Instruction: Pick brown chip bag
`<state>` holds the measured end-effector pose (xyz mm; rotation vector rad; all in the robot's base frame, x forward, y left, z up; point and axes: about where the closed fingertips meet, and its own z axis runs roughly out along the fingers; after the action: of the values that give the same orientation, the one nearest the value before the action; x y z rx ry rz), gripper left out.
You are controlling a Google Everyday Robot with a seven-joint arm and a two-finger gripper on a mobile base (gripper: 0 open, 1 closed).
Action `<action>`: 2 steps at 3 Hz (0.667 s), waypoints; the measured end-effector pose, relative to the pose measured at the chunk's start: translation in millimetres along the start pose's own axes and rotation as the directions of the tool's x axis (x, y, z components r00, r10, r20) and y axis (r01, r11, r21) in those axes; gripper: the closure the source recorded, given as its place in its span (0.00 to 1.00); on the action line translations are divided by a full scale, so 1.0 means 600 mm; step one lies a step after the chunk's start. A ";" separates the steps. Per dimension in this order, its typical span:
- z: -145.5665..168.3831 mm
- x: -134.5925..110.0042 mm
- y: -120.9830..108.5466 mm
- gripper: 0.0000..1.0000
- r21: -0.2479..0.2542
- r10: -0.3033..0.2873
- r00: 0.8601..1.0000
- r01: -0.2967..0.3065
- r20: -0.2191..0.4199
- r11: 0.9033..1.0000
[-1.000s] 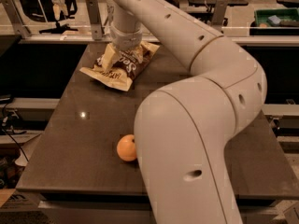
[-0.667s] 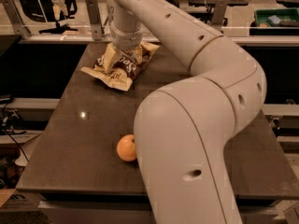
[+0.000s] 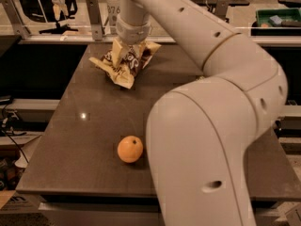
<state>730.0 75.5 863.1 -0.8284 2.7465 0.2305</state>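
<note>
The brown chip bag [image 3: 123,66], crinkly dark brown and cream, is at the far left of the dark table [image 3: 84,145]. My gripper [image 3: 129,50] comes down on it from above and is shut on its upper part. The bag is bunched up between the fingers. Its left end [image 3: 96,61] is raised and its lower corner [image 3: 125,83] hangs close to the table. My arm sweeps from the near right across the table and hides the table's right side.
An orange [image 3: 130,149] lies on the near middle of the table, next to my arm. A metal rail [image 3: 56,37] runs behind the table's far edge. A green bin [image 3: 280,20] stands at the far right.
The bag has bunched up in the gripper and its left end has lifted off the table and drawn in to the right. The orange has not moved.
</note>
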 end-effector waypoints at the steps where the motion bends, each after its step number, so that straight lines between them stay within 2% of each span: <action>1: -0.058 0.004 -0.021 1.00 0.010 -0.029 0.998 0.028 0.058 1.000; 2: -0.111 0.009 -0.036 1.00 0.021 -0.059 0.993 0.057 0.105 0.998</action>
<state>724.4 39.7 923.2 -0.8650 2.6186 0.2302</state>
